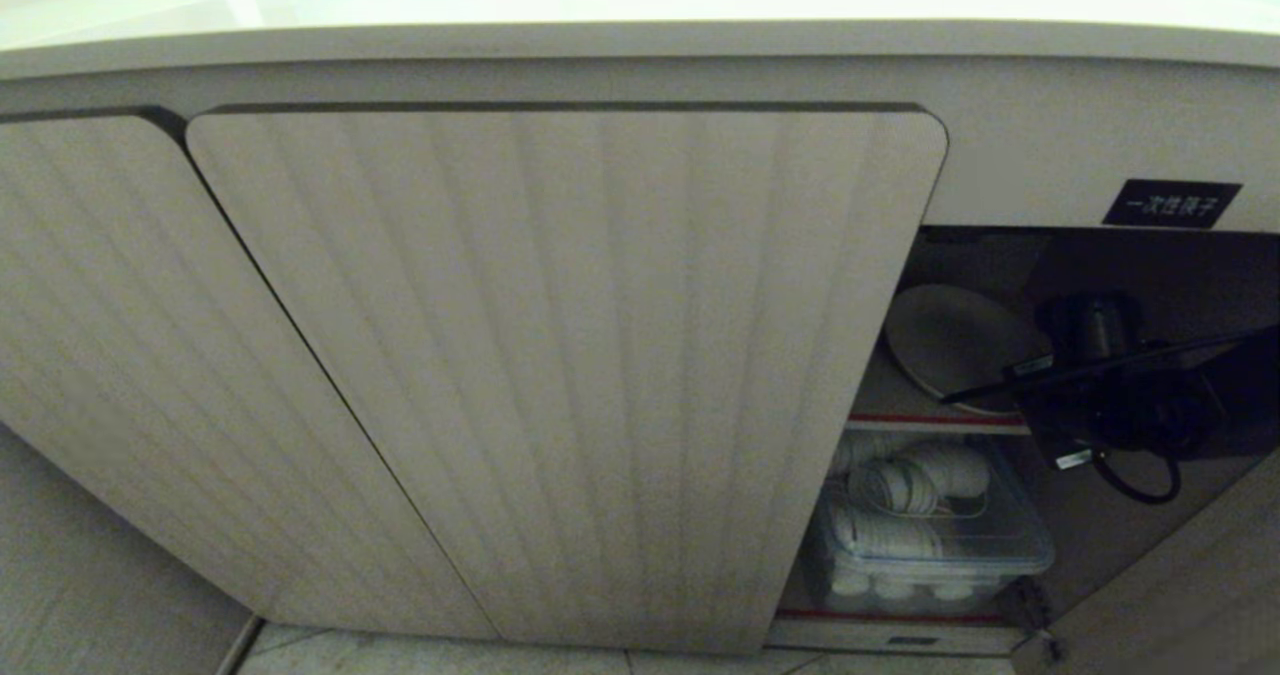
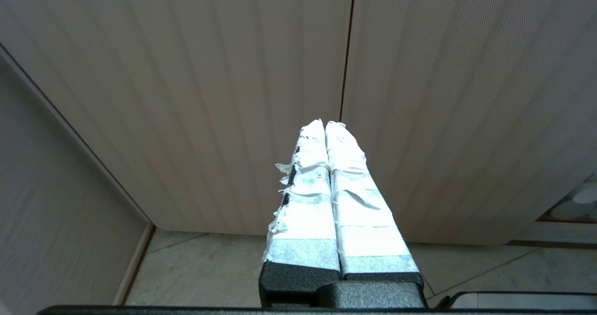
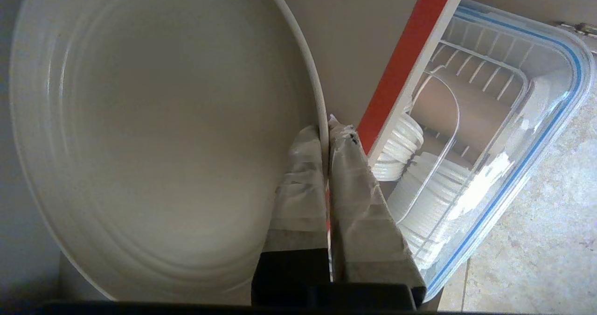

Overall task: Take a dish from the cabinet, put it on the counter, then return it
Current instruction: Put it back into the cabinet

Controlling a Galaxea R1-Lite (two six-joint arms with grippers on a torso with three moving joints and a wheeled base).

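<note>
left gripper (image 2: 325,124) parked facing closed cabinet (image 1: 560,355) doors, taped fingers pressed together, nowhere near dish

dish (image 1: 955,340) sits on red-edged shelf (image 1: 935,421), right of closed door

right gripper (image 3: 326,127) pinching dish rim, so plate hangs off its left finger; you'd pull it straight out past shelf edge

My right arm (image 1: 1130,395) reaches forward into shadow at my right side, wrist rolled so the fingers stand edge-on. My right gripper (image 3: 326,133) is pinched tight, its two taped fingers (image 3: 303,179) nearly meeting on a thin rim between them. My left gripper (image 2: 325,127) hangs idle, taped fingers (image 2: 308,189) pressed together with nothing between them.
</note>
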